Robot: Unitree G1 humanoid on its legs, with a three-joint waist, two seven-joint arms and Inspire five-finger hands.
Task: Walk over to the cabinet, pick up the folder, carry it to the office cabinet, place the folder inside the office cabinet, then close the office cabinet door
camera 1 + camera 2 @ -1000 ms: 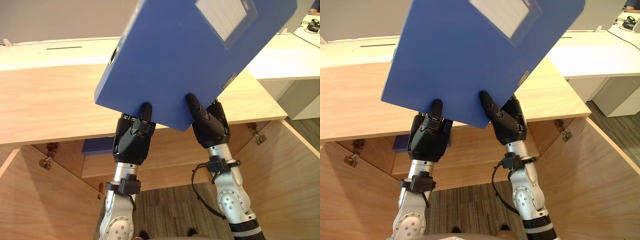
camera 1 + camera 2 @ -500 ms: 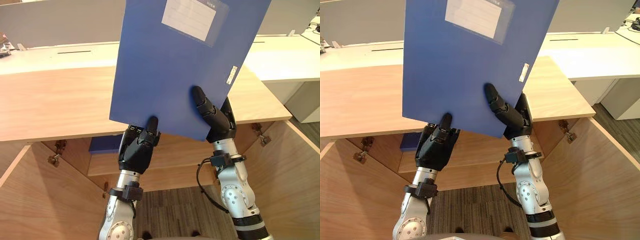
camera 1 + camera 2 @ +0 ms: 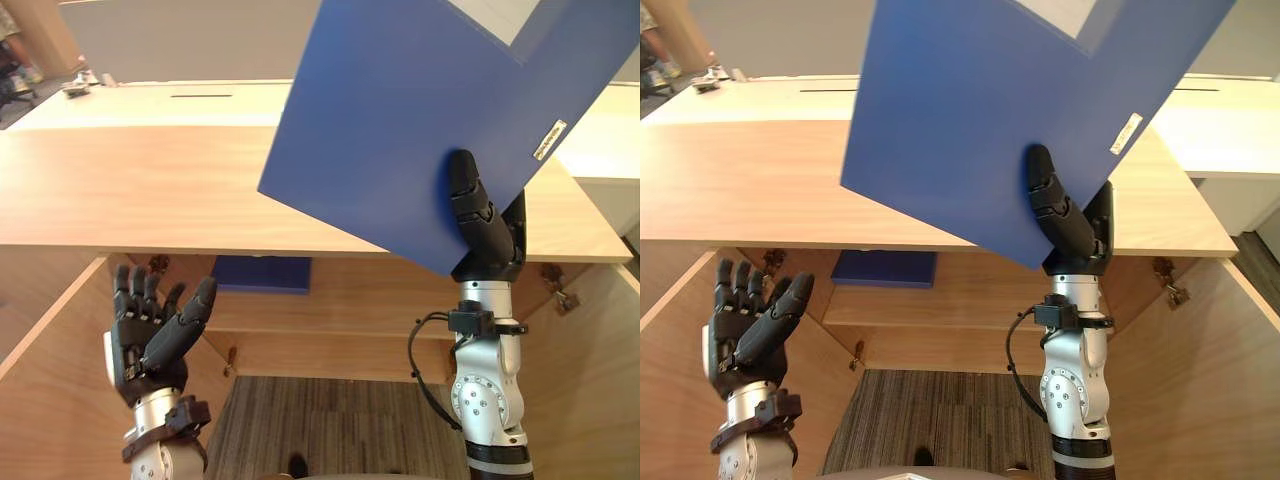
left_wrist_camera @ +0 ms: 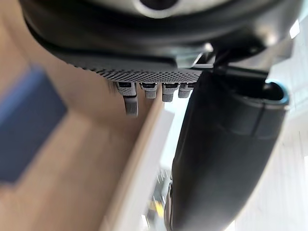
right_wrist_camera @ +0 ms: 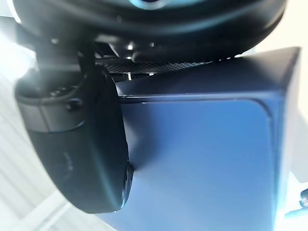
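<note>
Office cabinet (image 3: 130, 190): pale wood-grain top, doors open, just beyond my hands. Carpet (image 3: 330, 430): grey, ribbed, below them. Folder (image 3: 400, 120): flat, rigid, smooth blue, tilted above the cabinet, pinched in my right hand (image 3: 480, 225), thumb on its face. Left hand (image 3: 150, 345): empty, fingers spread.

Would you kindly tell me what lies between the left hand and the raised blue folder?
In the left eye view, the cabinet top's front edge and the open cabinet with another blue folder inside lie between the open left hand and the folder, pinched by the right hand.
</note>
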